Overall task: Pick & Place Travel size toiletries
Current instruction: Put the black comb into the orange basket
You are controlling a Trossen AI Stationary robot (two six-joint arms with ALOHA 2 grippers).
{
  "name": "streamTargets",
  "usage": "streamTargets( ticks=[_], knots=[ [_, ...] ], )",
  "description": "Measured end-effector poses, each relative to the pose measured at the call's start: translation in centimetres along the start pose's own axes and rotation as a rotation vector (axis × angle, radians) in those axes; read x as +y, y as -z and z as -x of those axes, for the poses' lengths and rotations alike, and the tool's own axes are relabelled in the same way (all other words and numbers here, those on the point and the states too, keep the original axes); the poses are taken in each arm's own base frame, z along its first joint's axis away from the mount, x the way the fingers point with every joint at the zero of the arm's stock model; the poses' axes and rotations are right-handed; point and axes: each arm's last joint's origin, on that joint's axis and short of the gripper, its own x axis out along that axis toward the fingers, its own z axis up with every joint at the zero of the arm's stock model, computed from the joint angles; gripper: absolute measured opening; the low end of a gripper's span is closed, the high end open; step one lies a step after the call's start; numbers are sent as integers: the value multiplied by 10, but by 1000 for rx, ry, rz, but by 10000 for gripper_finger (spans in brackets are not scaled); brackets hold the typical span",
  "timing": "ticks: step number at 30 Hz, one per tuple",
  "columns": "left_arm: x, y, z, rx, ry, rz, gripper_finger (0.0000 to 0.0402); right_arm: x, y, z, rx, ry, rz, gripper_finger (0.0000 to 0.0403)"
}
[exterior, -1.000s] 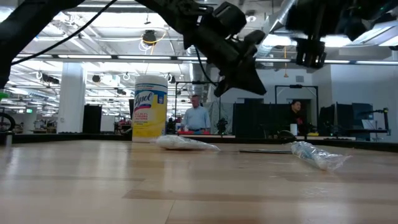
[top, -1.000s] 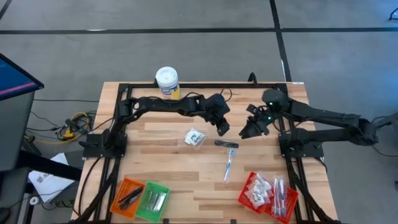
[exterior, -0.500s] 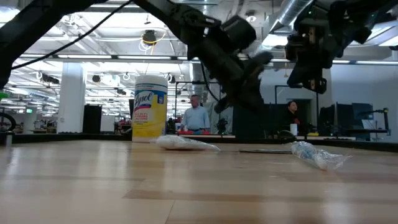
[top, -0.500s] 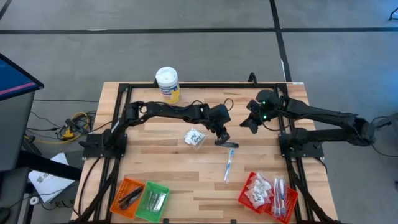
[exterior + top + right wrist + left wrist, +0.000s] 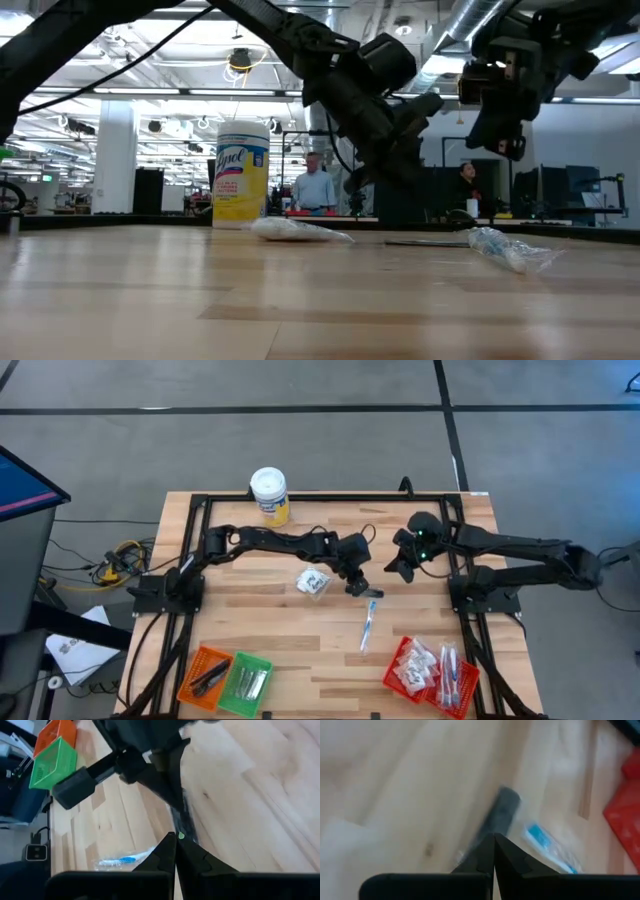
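Left gripper (image 5: 354,582): fingers clenched, empty, tips just above the dark tube (image 5: 364,591), blue-and-clear stick (image 5: 368,625) beyond. Right gripper (image 5: 393,567): clenched, empty, raised beside the tube.

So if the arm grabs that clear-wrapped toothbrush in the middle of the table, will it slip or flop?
The toothbrush lies in a loose, crinkly clear wrapper, so fingers may pinch film and slide. The stick inside looks straight and slim, probably stiff and light. It lies flat on the table, so a low pinch seems needed.
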Motion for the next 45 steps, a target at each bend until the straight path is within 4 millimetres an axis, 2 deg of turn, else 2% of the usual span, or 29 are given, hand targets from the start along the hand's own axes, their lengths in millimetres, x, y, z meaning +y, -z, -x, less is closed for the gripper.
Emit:
streamTargets(
  ticks=[6,8,11,14,20,27,32,37,45],
  knots=[
    [-13,26,-12,78,6,-18,0,13,14,-14,15,40,58,1],
    [-10,35,-16,97,-10,5,0,17,16,-19,13,83,75,0],
    [4,42,-19,113,-57,83,0,23,18,-25,10,88,85,0],
    [14,41,-17,115,-57,140,0,28,19,-34,13,69,85,0],
    [21,39,-11,114,-79,158,0,34,22,-47,40,46,67,1],
    [10,23,6,2,-64,114,0,36,24,-50,43,74,51,1],
    [10,25,5,9,-66,129,0,35,24,-51,22,112,34,7],
    [11,24,5,-10,-97,133,0,31,21,-61,16,121,-37,48],
    [13,23,6,-8,-96,140,0,33,27,-81,54,116,-73,167]
  ],
)
